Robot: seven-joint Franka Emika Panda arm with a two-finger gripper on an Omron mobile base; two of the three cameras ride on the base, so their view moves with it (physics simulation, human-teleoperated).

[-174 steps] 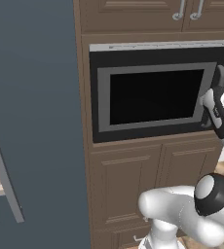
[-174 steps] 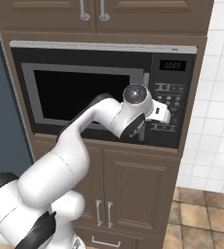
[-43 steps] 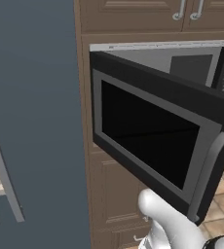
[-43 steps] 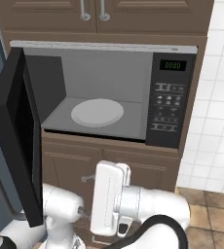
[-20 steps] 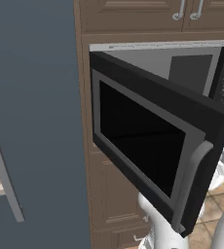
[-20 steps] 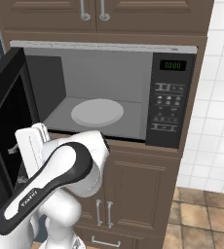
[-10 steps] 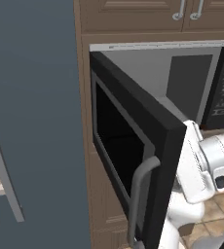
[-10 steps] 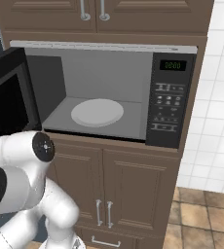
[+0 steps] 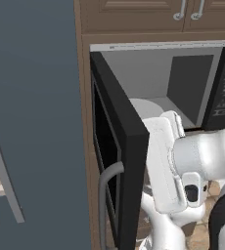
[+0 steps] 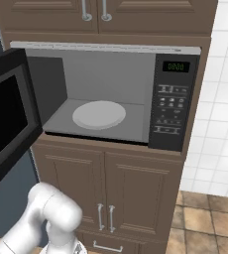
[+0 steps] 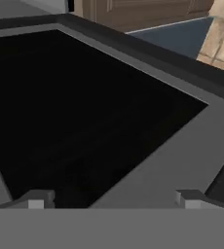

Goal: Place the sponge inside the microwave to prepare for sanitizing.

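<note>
The microwave [image 10: 106, 89] stands open, its grey interior showing with the white round plate [image 10: 98, 114] on its floor and the button panel [image 10: 173, 104] on its right side. Its black door [image 9: 126, 161] is swung far out to the left, the curved grey handle [image 9: 107, 195] on its near edge. In the hand view my gripper [image 11: 111, 199] is open, the fingertips [image 11: 36, 199] wide apart with nothing between them, right up against the door's dark window [image 11: 84, 121]. My white arm [image 9: 175, 166] reaches across in front of the oven's opening. The sponge is out of view.
Brown cabinet doors [image 10: 111, 196] sit below the microwave and more cabinets [image 10: 93, 12] above it. A tall dark grey panel [image 9: 33, 122] stands to the left. A white tiled wall [image 10: 222, 99] and tan floor tiles [image 10: 205, 218] lie to the right.
The microwave door has swung further open to the left. My arm has moved with it, sinking lower in the right base view. The gripper has stayed open.
</note>
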